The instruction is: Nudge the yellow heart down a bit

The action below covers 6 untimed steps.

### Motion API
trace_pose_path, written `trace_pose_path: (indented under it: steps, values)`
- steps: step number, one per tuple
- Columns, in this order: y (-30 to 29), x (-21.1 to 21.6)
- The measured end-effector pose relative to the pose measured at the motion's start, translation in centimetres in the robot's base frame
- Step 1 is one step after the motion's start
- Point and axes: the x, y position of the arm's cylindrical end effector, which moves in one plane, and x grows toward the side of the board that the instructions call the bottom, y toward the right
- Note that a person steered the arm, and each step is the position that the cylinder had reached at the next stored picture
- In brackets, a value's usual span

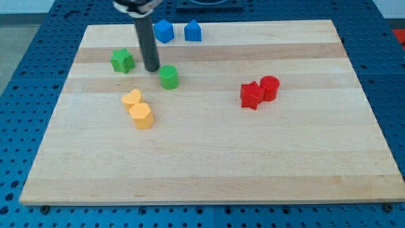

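Observation:
The yellow heart (pixel 131 98) lies left of the board's middle, touching a yellow hexagon (pixel 142 116) just below and to its right. My tip (pixel 152 69) stands above the heart and a little to its right, apart from it. The tip is between a green star (pixel 123 61) on its left and a green cylinder (pixel 169 77) on its lower right, close to the cylinder.
A blue cube (pixel 164 31) and a blue house-shaped block (pixel 193 31) sit near the board's top edge. A red star (pixel 252 95) touches a red cylinder (pixel 269 87) at the right of middle. The wooden board (pixel 209 158) rests on a blue perforated table.

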Motion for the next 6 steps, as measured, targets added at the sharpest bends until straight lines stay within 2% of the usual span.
trace_pose_path:
  steps: [1, 2, 3, 5, 6]
  values:
    - [-3.8, 1.2]
    - [-5.3, 4.9]
    - [-2.4, 6.9]
    - [11.5, 4.4]
    - [14.3, 2.6]
